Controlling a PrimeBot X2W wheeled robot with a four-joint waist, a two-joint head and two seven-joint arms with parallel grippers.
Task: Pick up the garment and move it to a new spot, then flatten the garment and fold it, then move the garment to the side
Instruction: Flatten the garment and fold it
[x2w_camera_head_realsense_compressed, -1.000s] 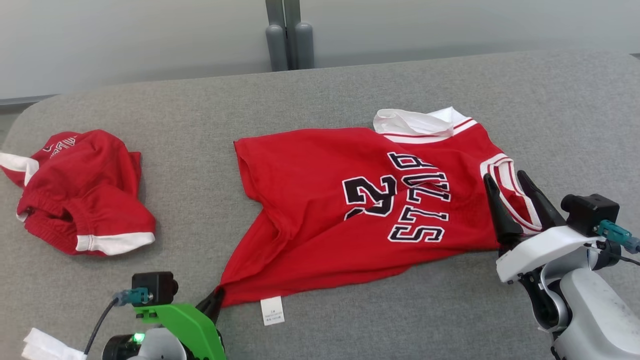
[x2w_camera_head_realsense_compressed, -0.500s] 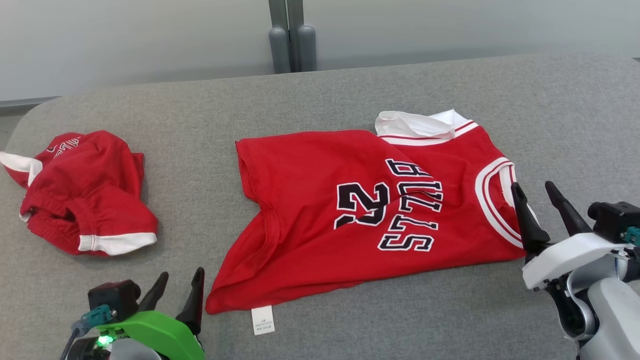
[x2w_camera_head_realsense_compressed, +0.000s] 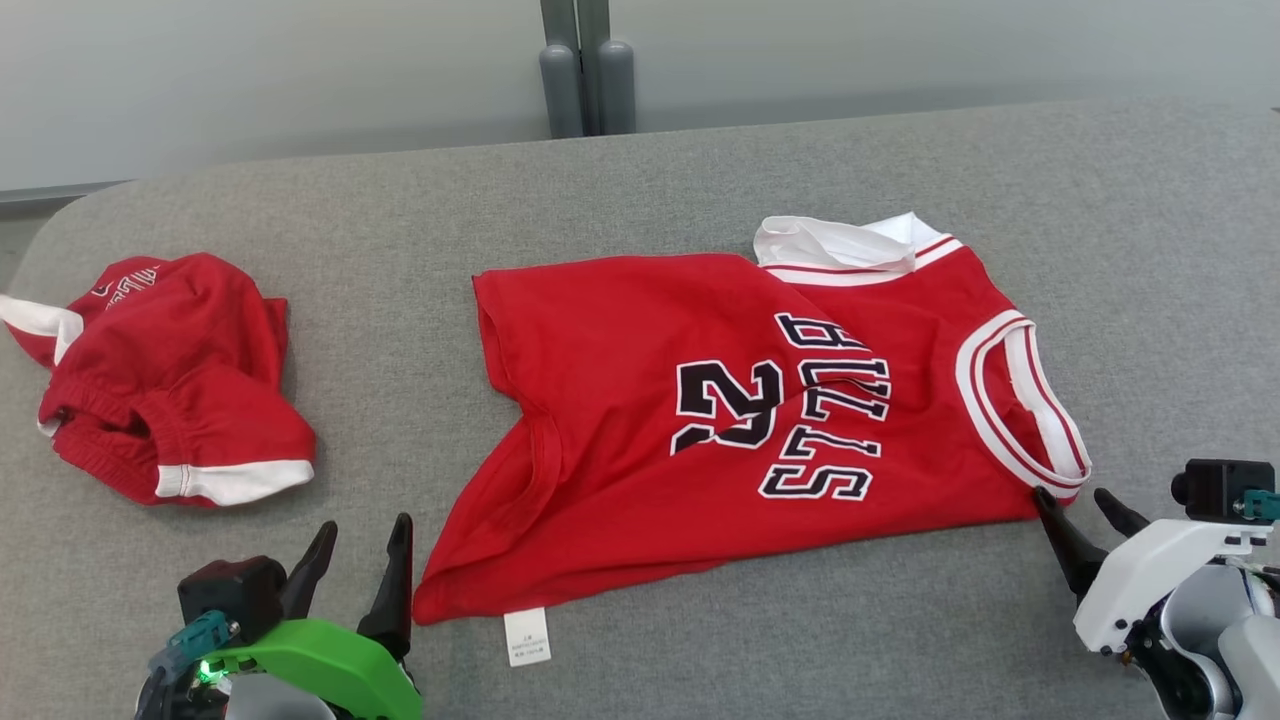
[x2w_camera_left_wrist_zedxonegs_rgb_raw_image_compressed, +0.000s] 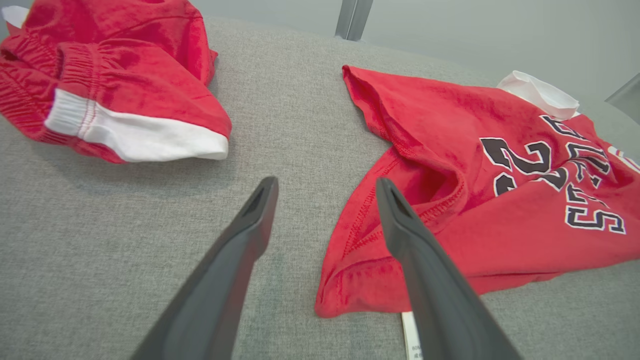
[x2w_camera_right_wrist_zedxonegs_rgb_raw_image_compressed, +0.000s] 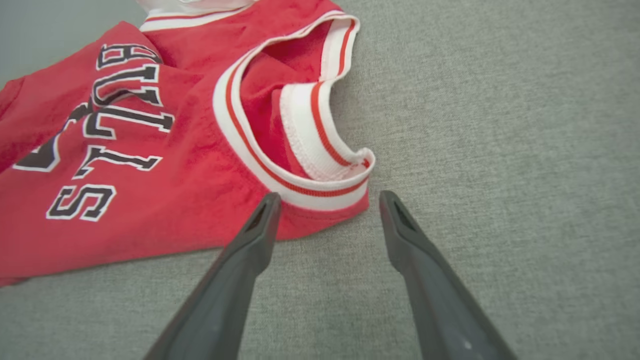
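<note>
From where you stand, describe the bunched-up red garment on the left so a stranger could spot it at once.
On the grey padded surface, look to its left end, apart from the spread-out red jersey. The shorts lie there in a crumpled heap. Unlike the jersey, they bear no big black number, and show a gathered waistband and a broad white hem.
</note>
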